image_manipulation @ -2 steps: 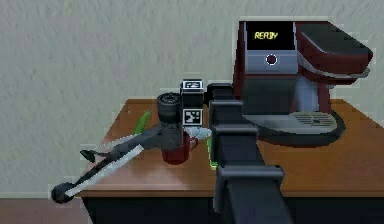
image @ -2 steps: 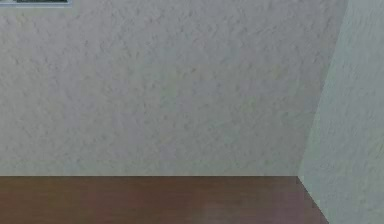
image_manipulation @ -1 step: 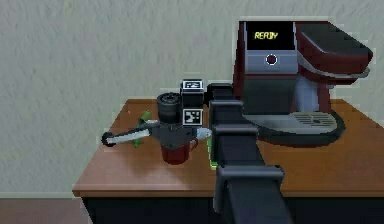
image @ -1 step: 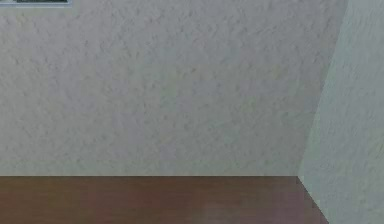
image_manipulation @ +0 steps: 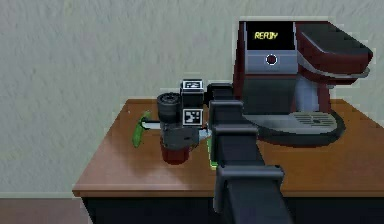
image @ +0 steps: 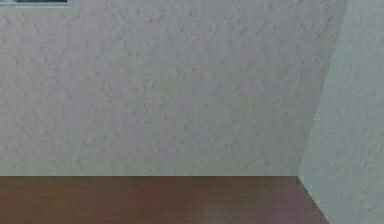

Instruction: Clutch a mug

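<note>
**A:** How far along is this?

**B:** The reach looks made; I can't confirm the grab. Take the coffee machine [image_manipulation: 285, 80] as the marker. It stands on the wooden table [image_manipulation: 115, 170], and to its left on the same top stands a dark red cup-shaped thing [image_manipulation: 178, 148]. By its shape and colour I take that for what the task wants.

**A:** And the gripper?

**B:** The arm [image_manipulation: 235, 140] runs up past the front of the coffee machine. The gripper [image_manipulation: 157, 118] sits at its far end, left of the two white marker squares [image_manipulation: 191, 100] and right at the dark red cup-shaped thing. Whether it is above it, beside it or touching it, I cannot tell.

**A:** Does it hold anything?

**B:** I cannot tell that either. The dark red cup-shaped thing seems to rest on the table, not to hang free, so nothing proves a grip. How the fingers are set can't be made out.

**A:** What's the green bit?

**B:** A small green piece [image_manipulation: 139, 129] sticks out on the side of the gripper away from the coffee machine. I can't say what it belongs to.

**A:** So what's left?

**B:** In my judgement, getting near is done. Securing a hold and lifting clear of the table are left. The forward view offers a pale wall [image: 160, 90] above a brown surface [image: 150, 200], which adds nothing.
</note>
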Available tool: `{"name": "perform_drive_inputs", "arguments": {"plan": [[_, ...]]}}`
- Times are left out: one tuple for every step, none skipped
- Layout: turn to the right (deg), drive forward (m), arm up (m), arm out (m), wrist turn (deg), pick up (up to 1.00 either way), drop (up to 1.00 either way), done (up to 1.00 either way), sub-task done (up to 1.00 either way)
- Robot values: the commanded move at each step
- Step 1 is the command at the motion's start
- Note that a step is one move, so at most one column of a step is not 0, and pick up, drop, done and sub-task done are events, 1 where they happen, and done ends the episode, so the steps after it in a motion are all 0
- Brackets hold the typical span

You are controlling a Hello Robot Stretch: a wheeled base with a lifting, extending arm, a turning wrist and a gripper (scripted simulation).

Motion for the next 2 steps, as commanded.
{"name": "perform_drive_inputs", "arguments": {"plan": [[0.0,0.0,-0.16,0.0,0.0,0.0,0.0,0.0,0.0],[0.0,0.0,0.0,0.0,0.0,1.0,0.0,0.0,0.0]]}}
